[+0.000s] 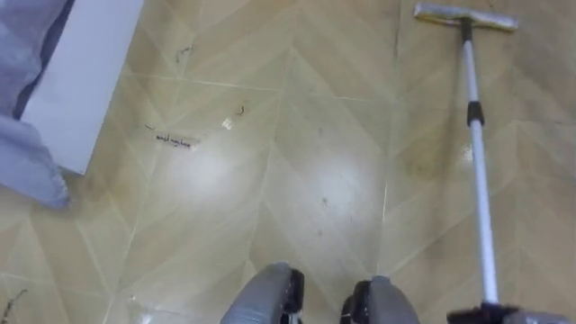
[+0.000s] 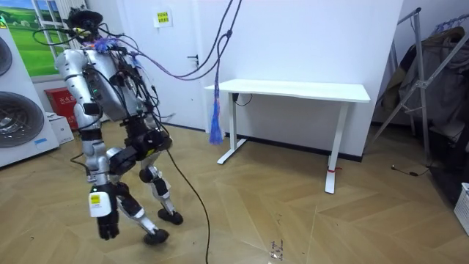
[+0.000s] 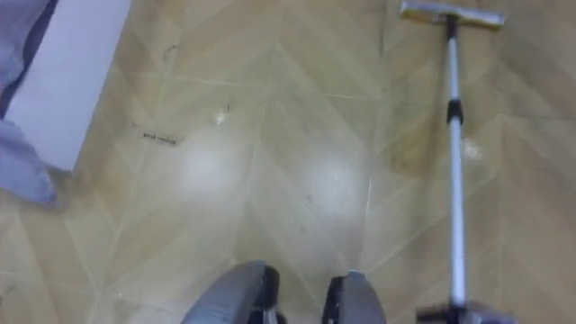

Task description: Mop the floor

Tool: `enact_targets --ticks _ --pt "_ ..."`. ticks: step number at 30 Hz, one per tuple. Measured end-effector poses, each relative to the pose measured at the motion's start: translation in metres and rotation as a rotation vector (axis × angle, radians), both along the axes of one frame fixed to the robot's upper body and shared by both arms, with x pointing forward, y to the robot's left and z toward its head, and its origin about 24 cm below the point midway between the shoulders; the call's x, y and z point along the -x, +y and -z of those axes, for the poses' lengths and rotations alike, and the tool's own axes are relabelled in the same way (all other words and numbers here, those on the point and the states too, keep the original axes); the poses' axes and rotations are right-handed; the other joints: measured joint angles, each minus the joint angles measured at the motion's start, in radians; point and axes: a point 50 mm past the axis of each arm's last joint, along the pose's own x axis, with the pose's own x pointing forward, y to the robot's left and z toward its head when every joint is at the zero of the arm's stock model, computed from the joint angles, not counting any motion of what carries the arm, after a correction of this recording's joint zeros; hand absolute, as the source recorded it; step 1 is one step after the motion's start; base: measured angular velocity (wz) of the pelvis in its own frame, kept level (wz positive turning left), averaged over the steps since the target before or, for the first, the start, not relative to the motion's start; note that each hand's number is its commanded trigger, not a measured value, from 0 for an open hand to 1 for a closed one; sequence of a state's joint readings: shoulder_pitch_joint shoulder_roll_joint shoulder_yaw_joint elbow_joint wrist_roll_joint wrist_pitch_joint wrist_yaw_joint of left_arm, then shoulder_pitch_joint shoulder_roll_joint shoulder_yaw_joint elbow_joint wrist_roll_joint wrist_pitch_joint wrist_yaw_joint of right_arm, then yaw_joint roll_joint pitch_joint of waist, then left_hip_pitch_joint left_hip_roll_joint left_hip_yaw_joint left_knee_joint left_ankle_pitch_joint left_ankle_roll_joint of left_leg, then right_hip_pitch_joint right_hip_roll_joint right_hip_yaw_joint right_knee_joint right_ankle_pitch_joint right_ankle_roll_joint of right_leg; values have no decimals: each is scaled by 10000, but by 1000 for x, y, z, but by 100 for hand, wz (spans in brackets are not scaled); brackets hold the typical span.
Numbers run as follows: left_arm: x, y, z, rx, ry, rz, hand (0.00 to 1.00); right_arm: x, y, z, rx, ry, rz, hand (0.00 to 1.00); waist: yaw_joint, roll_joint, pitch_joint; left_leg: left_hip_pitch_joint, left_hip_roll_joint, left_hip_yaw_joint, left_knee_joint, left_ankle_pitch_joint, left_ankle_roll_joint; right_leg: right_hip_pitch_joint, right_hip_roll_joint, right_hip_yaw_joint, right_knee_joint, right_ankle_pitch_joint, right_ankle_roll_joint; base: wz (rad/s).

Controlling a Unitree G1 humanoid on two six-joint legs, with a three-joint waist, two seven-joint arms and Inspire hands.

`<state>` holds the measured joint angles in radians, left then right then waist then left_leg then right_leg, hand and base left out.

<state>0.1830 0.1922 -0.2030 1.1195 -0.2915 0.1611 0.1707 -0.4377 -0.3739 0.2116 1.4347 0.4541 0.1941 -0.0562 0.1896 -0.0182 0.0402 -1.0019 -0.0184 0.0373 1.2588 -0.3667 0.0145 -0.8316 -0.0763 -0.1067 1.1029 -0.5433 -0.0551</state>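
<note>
We see the flat-headed mop with its long silver-white pole (image 1: 480, 180) lying out over the pale herringbone wood-patterned floor (image 1: 315, 180), ahead and to the right. Its head is near the top of the eye views. The pole runs down to the bottom edge, where it meets a dark sliver of the right hand (image 1: 475, 316), and we cannot tell its grip. Dark scribbled marks (image 1: 175, 141) lie on the floor further left, near a flat white panel (image 1: 85, 72) with grey-blue cloth (image 1: 31, 162) against it. In the room view the robot stands leaning between round-doored washing machines (image 2: 15, 110) and a white desk (image 2: 293, 92). A dark hand (image 2: 108, 224) hangs by its legs, and we cannot tell which one it is.
</note>
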Motion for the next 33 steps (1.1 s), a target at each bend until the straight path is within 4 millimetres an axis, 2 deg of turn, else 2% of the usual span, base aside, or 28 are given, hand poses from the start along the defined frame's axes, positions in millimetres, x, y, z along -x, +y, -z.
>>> enact_targets --ticks 1,2,3,4,5,6,8,9,11,13,14,16,17,18,19,20,21,22,24,25,26,27,28,29,30,31,32,33 --pt "4 0 0 117 70 73 0 -2 -1 -2 -245 -267 150 100 59 -3 -13 -93 111 -157 -1489 37 18 367 -43 -186 -236 -151 115 39" --pt "4 1 0 194 79 138 0 1 -2 0 -400 -277 290 100 43 -8 -18 -59 158 -213 -2224 137 303 566 -131 -259 -337 -267 211 56" --pt "11 2 0 314 302 127 0 16 -3 7 -687 -53 638 100 -30 9 -85 30 91 36 -2453 303 490 916 -326 -235 -486 -495 421 90" --pt "6 2 0 435 180 185 0 41 -8 17 -866 376 1136 100 -185 72 -130 298 -70 208 -2558 111 835 1183 -326 152 -529 -590 598 98" --pt "3 2 -1 466 89 267 0 57 -11 22 -880 756 1382 100 -197 105 -136 432 -137 326 -2582 12 962 1243 -329 363 -376 -531 692 91" --pt "-3 1 -1 469 -67 575 0 89 -15 30 -798 1604 1754 100 -194 210 -149 715 -158 677 -2576 -241 1215 1202 -344 758 202 -203 946 59" --pt "-12 0 -2 493 -446 911 0 144 -18 40 -563 2939 2140 100 -294 461 -272 1011 -495 731 -2558 -604 1414 886 -527 944 1316 725 1037 40" --pt "-15 0 -3 462 -677 902 0 177 -16 44 -436 3745 2387 100 -424 692 -385 1178 -627 641 -2557 -841 1517 549 -507 1131 2059 1560 1049 12" --pt "-18 3 -4 348 -894 944 0 208 -7 49 -433 4497 2596 100 -544 1005 -376 1477 -661 555 -2612 -1106 1564 -198 -228 1281 2482 1636 1001 -19" --pt "-16 1 -3 375 -842 900 0 223 9 55 -609 5024 2360 100 -812 1109 -341 2011 -698 454 -3023 -1268 1528 -1298 263 1162 1286 1491 999 -62" --pt "-16 -1 -3 418 -840 888 0 223 13 57 -655 5079 2302 100 -850 1138 -329 2174 -770 297 -3132 -1288 1493 -1394 330 991 695 1518 951 -65" --pt "-11 -8 -1 610 -608 784 0 210 23 61 -777 5085 1923 100 -954 1068 -278 2933 -1105 -464 -3479 -1446 1318 -1223 598 585 -1773 1815 483 -55" --pt "-9 -10 0 628 -516 758 0 205 23 61 -777 5065 1825 100 -984 1054 -275 3085 -1196 -618 -3481 -1545 1290 -1105 634 560 -2089 1948 334 -33" --pt "-8 -11 0 638 -415 697 0 192 21 60 -639 4966 1728 100 -1007 1093 -289 3216 -1228 -764 -3253 -1776 1122 -919 546 360 -2057 2046 131 -15" --pt "-7 -10 0 567 -412 532 0 172 17 57 -446 4732 1625 100 -991 1008 -246 3074 -1223 -626 -2484 -1687 702 -788 196 80 -1718 1937 39 -10" --pt "-6 -9 0 477 -366 484 0 160 15 55 -352 4586 1594 100 -950 933 -230 2858 -1152 -431 -1846 -1476 324 -765 62 0 -1502 1857 12 -13" --pt "-3 -9 0 350 -248 252 0 130 9 48 -168 4032 1455 100 -816 754 -215 2267 -948 -16 -438 -673 -431 -784 -103 -57 -1025 1583 -40 -16" --pt "-2 -9 0 311 -219 28 0 98 4 39 14 3196 1270 100 -632 559 -174 1634 -811 274 767 513 -556 -795 -223 -63 -635 1263 -94 -12" --pt "0 -7 0 189 -173 115 0 53 0 24 64 1761 968 100 -442 242 -170 713 -580 515 1941 2057 -545 -759 -269 -13 -344 932 -109 22" --pt "1 -2 -2 70 -140 332 0 29 1 15 -59 827 915 100 -356 2 -37 242 -287 591 1944 1697 -222 -632 -266 -30 -199 747 -239 34" --pt "2 0 -2 26 -110 401 0 20 2 11 -137 450 888 100 -240 -72 4 85 -109 593 1643 1435 -101 -537 -251 -63 -185 657 -253 28" --pt "8 2 -3 62 -1 427 0 8 3 6 -339 -147 866 100 -67 -198 37 -84 76 554 360 993 18 -276 -241 -164 -267 501 -144 24" --pt "14 2 -3 155 188 657 0 7 4 6 -509 -324 929 100 -61 -182 -5 32 142 380 -1497 916 47 121 -266 -334 -465 310 -52 26" --pt "15 2 -3 223 264 799 0 10 4 8 -601 -269 1002 100 -61 -170 -8 170 163 370 -2424 945 34 337 -272 -396 -580 208 17 34" --pt "21 2 -3 368 451 826 0 25 3 15 -801 -9 1213 100 -72 -172 -3 356 219 462 -3331 968 442 803 -375 -511 -796 -41 146 43" --pt "20 2 -3 500 465 767 0 49 0 24 -888 498 1408 100 -193 -42 -91 601 176 589 -3412 768 749 1243 -462 -554 -1085 -119 307 55" --pt "18 1 -2 578 401 777 0 63 -2 28 -862 820 1526 100 -265 14 -142 723 138 628 -3399 617 905 1426 -439 -465 -1154 -156 395 67" --pt "9 -2 -2 663 174 856 0 94 -9 35 -675 1610 1813 100 -315 191 -143 952 -51 660 -3302 310 1103 1464 -430 -44 -733 -44 554 54"
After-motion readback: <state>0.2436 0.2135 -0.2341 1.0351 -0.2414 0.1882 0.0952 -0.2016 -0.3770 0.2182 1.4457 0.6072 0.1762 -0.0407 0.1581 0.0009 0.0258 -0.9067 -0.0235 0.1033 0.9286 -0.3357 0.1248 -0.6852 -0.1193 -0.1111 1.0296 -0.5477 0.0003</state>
